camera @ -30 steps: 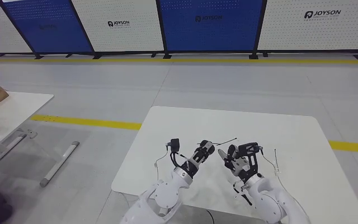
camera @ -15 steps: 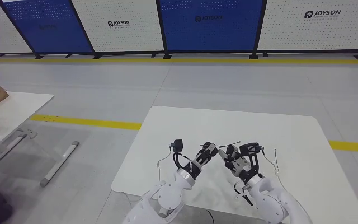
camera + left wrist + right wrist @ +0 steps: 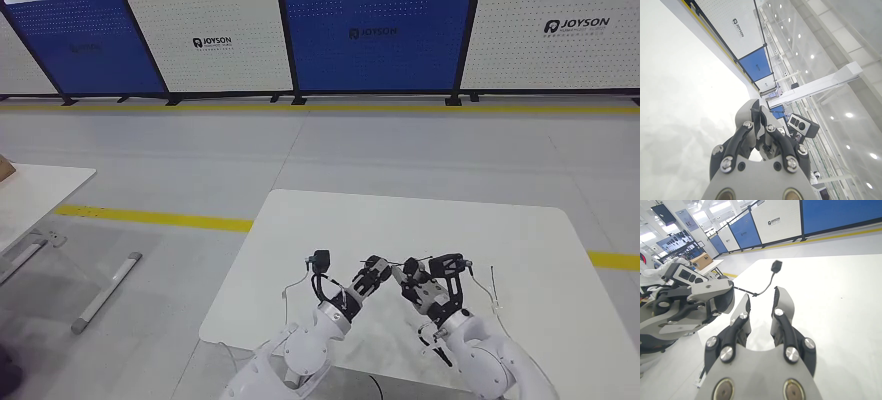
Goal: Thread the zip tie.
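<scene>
Pinching zip tie (image 3: 762, 291), left gripper (image 3: 758, 107), right gripper (image 3: 762, 295) beside

The table (image 3: 400, 215) is plain white. The zip tie (image 3: 743, 290) is black. The left gripper (image 3: 758, 108) and right gripper (image 3: 762, 295) have silver-grey shells, black linkages and ribbed black inner faces. The partition panels (image 3: 377, 45) alternate blue and dotted white. A yellow stripe (image 3: 150, 217) crosses the pale grey floor (image 3: 200, 160).
</scene>
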Robot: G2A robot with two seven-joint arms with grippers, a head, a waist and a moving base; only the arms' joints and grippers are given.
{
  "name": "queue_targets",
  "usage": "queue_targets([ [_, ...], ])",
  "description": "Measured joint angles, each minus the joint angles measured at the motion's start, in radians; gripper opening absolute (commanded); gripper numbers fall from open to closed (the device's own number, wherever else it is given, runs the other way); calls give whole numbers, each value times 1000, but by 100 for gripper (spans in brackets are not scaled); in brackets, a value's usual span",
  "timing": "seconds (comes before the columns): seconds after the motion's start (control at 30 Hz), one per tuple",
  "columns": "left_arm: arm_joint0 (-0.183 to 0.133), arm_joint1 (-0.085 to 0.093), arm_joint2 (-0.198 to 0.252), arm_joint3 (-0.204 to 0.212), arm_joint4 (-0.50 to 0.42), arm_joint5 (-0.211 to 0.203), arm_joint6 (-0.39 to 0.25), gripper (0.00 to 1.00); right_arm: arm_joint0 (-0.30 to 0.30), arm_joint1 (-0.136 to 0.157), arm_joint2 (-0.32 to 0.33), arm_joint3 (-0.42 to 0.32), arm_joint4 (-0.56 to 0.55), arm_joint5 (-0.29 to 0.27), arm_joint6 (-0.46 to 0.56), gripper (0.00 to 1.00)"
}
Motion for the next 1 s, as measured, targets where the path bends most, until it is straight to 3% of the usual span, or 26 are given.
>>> queue_targets([
  [0.47, -9, -1, 1, 3, 11, 2, -14, 0, 12, -3, -5, 6, 2, 9, 2, 18],
  [0.6, -10, 0, -1, 3, 13, 2, -17, 0, 16, -5, -8, 7, 2, 13, 2, 0],
  [1.0, -7, 1, -11, 2, 14, -5, -27, 0, 28, -8, -22, 17, -14, 18, 10, 0],
])
